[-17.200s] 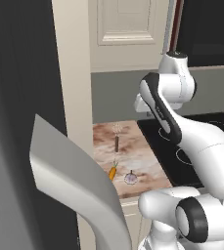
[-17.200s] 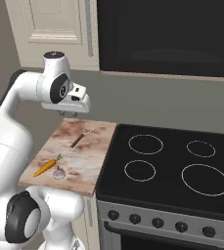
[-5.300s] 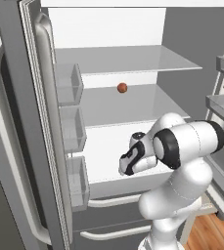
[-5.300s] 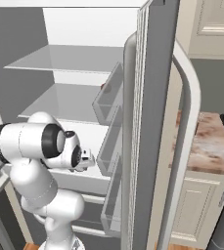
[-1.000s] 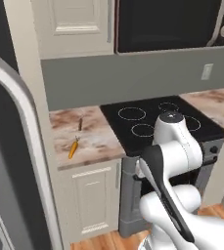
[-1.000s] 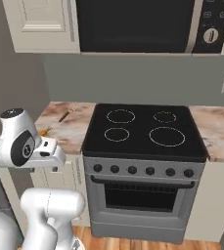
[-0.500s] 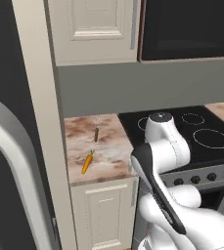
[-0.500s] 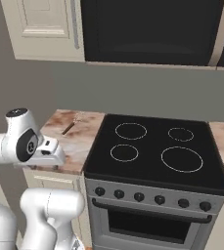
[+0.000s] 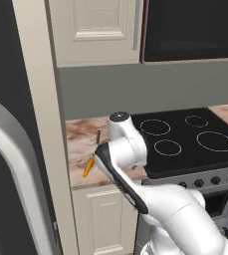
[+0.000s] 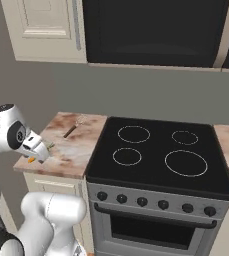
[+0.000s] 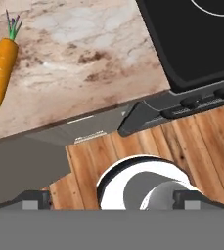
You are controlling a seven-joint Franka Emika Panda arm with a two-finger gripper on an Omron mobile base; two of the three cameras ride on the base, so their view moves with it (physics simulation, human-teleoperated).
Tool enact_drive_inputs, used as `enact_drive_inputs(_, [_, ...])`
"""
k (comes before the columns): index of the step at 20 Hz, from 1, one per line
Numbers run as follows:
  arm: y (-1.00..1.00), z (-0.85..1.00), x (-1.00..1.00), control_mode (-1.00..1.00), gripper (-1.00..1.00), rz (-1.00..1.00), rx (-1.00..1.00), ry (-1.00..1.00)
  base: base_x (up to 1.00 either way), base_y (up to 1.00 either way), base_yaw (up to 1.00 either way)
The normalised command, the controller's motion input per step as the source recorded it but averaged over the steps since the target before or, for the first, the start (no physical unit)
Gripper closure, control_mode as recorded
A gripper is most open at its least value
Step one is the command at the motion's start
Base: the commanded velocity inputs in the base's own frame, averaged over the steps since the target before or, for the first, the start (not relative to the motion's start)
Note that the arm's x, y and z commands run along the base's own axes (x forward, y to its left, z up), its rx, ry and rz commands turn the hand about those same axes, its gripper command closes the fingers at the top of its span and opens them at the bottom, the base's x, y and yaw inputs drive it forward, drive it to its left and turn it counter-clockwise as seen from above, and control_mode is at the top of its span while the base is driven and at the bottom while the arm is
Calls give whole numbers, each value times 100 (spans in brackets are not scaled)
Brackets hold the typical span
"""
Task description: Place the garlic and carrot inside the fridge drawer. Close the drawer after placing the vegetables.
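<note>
Only the arm has moved: the base has stayed put since half a second ago, and the counter (image 9: pixel 83 139) with the stove (image 10: pixel 156 150) fills as much of both base views as before. Carrot (image 11: pixel 1 73) lies alone on the marble near the counter's front edge, long axis running roughly front to back, green top pointing toward the wall. Gripper (image 11: pixel 111 197) hangs out past that edge, over the wood floor (image 11: pixel 201 141), so the carrot sits up and to the left in the hand view. Fingertips look spread, nothing between them.
</note>
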Motion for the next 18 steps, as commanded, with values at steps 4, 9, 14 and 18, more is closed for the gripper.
enact_drive_inputs(4, [46, -8, 84, -100, -100, -8, 0, 1, 0, 0, 0])
enact_drive_inputs(9, [32, -26, 79, -100, -100, 0, 0, 0, 0, 0, 0])
enact_drive_inputs(14, [13, -41, 58, -100, -100, 0, 0, 0, 0, 0, 0])
enact_drive_inputs(18, [10, -61, 42, -100, -100, 0, 0, 2, 0, 0, 0])
